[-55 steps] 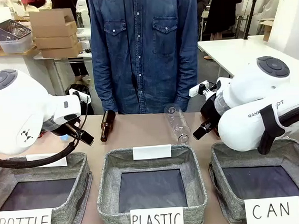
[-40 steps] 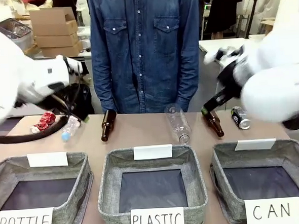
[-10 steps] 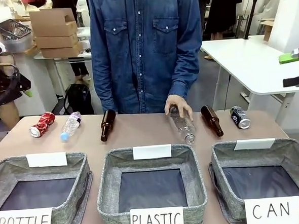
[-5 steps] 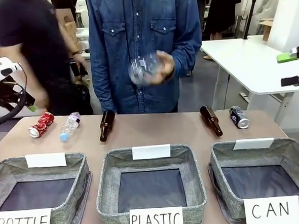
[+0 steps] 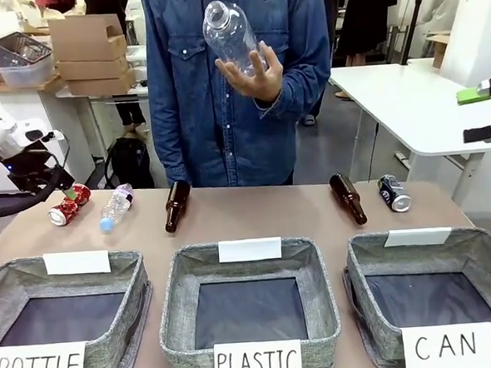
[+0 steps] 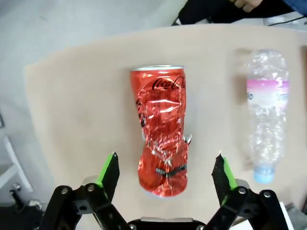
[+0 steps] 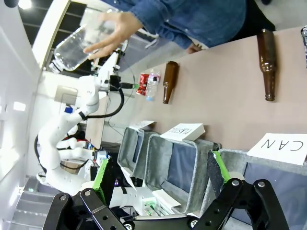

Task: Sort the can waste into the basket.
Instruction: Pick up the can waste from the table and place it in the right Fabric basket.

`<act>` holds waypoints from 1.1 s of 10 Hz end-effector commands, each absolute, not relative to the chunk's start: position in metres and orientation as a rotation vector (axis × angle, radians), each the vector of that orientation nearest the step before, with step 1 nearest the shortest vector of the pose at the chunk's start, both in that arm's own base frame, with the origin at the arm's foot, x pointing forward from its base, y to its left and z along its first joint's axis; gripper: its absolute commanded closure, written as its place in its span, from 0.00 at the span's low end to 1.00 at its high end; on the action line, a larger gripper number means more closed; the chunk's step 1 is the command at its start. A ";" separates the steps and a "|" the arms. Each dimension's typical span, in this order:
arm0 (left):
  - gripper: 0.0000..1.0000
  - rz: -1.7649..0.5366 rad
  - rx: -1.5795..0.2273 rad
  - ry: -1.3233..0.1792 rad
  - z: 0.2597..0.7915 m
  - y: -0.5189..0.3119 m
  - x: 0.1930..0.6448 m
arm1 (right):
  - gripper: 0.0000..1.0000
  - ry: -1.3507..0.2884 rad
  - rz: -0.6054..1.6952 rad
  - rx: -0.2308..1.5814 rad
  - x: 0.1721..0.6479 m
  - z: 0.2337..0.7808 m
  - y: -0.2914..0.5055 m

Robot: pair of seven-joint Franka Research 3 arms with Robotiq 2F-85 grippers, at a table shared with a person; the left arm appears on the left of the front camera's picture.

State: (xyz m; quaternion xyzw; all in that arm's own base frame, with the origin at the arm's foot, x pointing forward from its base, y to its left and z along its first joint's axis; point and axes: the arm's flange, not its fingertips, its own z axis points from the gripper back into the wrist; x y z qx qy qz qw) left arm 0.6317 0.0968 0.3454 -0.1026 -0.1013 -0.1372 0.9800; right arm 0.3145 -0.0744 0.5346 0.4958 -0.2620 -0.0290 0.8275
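The dented red can (image 5: 69, 205) lies at the table's far left. My left gripper (image 5: 61, 192) hovers right above it, open. In the left wrist view the red can (image 6: 160, 148) lies lengthwise between the spread green fingers (image 6: 109, 170), and the left gripper (image 6: 165, 173) holds nothing. The dark can (image 5: 394, 193) lies at the far right, behind the grey basket (image 5: 483, 249) signed "CAN". My right gripper (image 5: 481, 114) hangs high at the right edge, open. In its wrist view the right gripper (image 7: 158, 173) is empty above the CAN basket (image 7: 225, 158).
A person in a denim shirt holds a clear plastic bottle (image 5: 230, 36) up at chest height. A small plastic bottle (image 5: 114, 209) lies right beside the red can. Two brown glass bottles (image 5: 177, 205) (image 5: 347, 198) lie on the table. Baskets signed "BOTTLE" (image 5: 138, 274) and "PLASTIC" (image 5: 172, 276) stand in front.
The person has raised the clear bottle from the lower chest to the upper chest. My left gripper has dropped to the red can. A person in black has left the view.
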 end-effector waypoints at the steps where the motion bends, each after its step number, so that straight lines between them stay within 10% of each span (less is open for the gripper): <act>1: 0.00 -0.290 -0.249 -0.175 0.333 0.094 0.647 | 0.00 -0.583 -0.039 1.066 0.319 0.536 -0.074; 6: 0.00 -0.242 -0.219 -0.164 0.319 0.081 0.658 | 0.00 -0.583 -0.039 1.066 0.319 0.536 -0.074; 9: 0.95 -0.210 -0.122 -0.139 0.314 0.068 0.661 | 0.00 -0.583 -0.039 1.066 0.319 0.536 -0.074; 11: 1.00 -0.200 -0.099 -0.141 0.312 0.066 0.661 | 0.00 -0.583 -0.039 1.066 0.319 0.536 -0.074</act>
